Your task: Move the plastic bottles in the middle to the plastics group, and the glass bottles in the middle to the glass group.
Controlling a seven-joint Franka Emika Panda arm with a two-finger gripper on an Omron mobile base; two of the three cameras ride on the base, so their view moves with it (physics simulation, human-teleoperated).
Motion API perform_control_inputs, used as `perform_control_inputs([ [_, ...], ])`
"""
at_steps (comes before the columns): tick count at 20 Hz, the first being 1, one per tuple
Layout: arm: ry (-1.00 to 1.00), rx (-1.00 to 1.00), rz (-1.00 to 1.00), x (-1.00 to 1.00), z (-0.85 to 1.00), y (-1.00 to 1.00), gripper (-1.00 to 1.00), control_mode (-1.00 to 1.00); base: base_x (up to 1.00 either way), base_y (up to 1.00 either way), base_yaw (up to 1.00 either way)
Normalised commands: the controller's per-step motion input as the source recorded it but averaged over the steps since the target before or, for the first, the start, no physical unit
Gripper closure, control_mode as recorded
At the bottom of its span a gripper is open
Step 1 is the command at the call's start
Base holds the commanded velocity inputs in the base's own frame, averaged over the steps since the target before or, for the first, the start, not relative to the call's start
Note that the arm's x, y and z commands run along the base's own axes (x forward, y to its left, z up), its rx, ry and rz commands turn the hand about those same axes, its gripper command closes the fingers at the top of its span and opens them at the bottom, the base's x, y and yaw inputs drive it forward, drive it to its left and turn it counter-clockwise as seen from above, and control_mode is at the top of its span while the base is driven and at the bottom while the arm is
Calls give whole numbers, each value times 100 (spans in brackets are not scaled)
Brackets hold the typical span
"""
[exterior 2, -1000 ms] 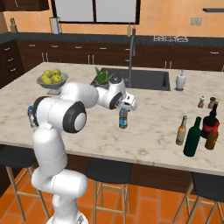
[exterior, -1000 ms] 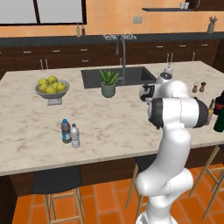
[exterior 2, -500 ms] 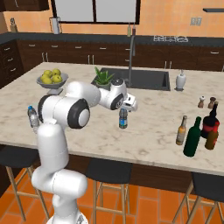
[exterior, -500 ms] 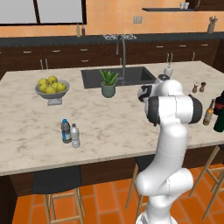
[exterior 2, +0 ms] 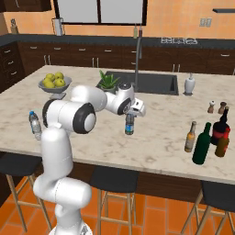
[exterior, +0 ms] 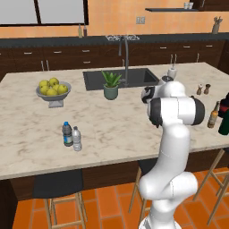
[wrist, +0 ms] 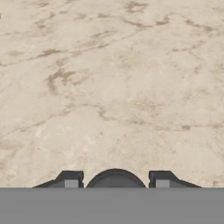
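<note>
The room is a kitchen with dark cabinets along an orange back wall and an orange tile floor. A long island topped in pale veined marble [exterior 2: 156,137] takes up the middle, with a black sink [exterior 2: 151,82] and a tall faucet [exterior 2: 137,55] set into it, a potted plant [exterior: 111,85] beside the sink, and a bowl of yellow-green fruit [exterior: 53,89] farther along. Stools [exterior 2: 114,183] stand under the near edge.

Out on the open marble, the small clear water bottle [exterior 2: 130,124] with blue cap and label stands upright, and the gripper [exterior 2: 133,114] sits right down over its top. In the hand view the two dark fingertips [wrist: 70,178] flank the rounded dark cap close on either side; whether they actually press it, I cannot tell.

Toward one end of the island stand the darker blue-capped bottle [exterior: 67,134] and the clear grey-capped one [exterior: 77,138], touching or nearly so. At the other end, well apart, the amber bottle [exterior 2: 190,137] and the dark green bottle [exterior 2: 202,144] stand just beside the near-black bottle with the red band [exterior 2: 221,135]. A white soap dispenser [exterior 2: 189,85] and two small shakers [exterior 2: 216,107] stand behind them.
</note>
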Motion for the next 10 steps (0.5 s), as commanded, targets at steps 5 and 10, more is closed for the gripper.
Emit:
perform_control_inputs([
  [5,0,0,0,-3,-9,0,100,-100,0,0,0],
  [10,-6,0,8,-64,28,23,100,-100,0,0,0],
])
